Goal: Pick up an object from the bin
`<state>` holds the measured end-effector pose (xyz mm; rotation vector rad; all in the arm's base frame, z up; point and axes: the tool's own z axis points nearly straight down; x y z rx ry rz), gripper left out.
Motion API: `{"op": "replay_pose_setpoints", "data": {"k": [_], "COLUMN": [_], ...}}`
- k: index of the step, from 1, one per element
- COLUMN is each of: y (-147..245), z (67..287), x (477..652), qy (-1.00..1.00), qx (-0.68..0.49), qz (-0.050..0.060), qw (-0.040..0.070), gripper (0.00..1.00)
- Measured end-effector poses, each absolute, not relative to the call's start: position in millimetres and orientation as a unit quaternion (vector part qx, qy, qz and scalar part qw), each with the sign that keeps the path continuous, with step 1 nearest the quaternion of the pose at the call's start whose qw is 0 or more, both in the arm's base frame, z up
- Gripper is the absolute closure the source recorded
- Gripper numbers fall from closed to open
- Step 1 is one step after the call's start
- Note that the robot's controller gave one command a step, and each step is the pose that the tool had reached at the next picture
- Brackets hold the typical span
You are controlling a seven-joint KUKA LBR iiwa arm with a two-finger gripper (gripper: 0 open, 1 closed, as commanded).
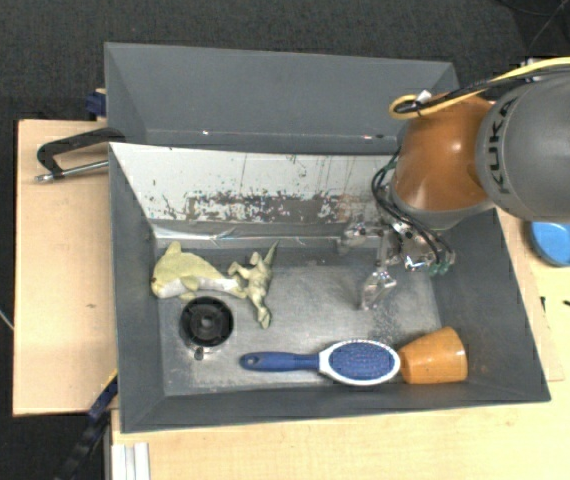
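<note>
My gripper (377, 286) hangs over the bare floor in the right half of the bin, below the orange wrist cover. A blue-handled hairbrush (350, 361) with a white oval head lies along the front wall, just below the gripper. An orange cup (433, 358) lies on its side to the right of the brush head, touching it. Nothing shows held by the gripper.
On the left side lie a pale yellow-green dinosaur toy (255, 283), a second pale yellow figure (180, 273) beside it, and a round black cap-like thing (206, 321) in front of them. Bare floor lies between these and the gripper.
</note>
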<state>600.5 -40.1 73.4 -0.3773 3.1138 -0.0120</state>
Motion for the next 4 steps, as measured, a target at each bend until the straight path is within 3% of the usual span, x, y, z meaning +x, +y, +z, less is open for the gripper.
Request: {"op": "replay_pose_setpoints", "data": {"k": [1, 2, 3, 4], "y": [26.9, 140.3, 135.8, 154.9], "z": [211.0, 83.7, 88.0, 220.3], "x": [589.1, 598.4, 598.2, 603.7], "qy": [0.984, 0.989, 0.99, 0.991], "qx": [-0.177, -0.146, -0.144, -0.13], "qz": [0.0, 0.003, 0.001, 0.002], "qw": [0.008, 0.002, -0.002, 0.007], "gripper": [0.0, 0.0, 1.0, 1.0]}}
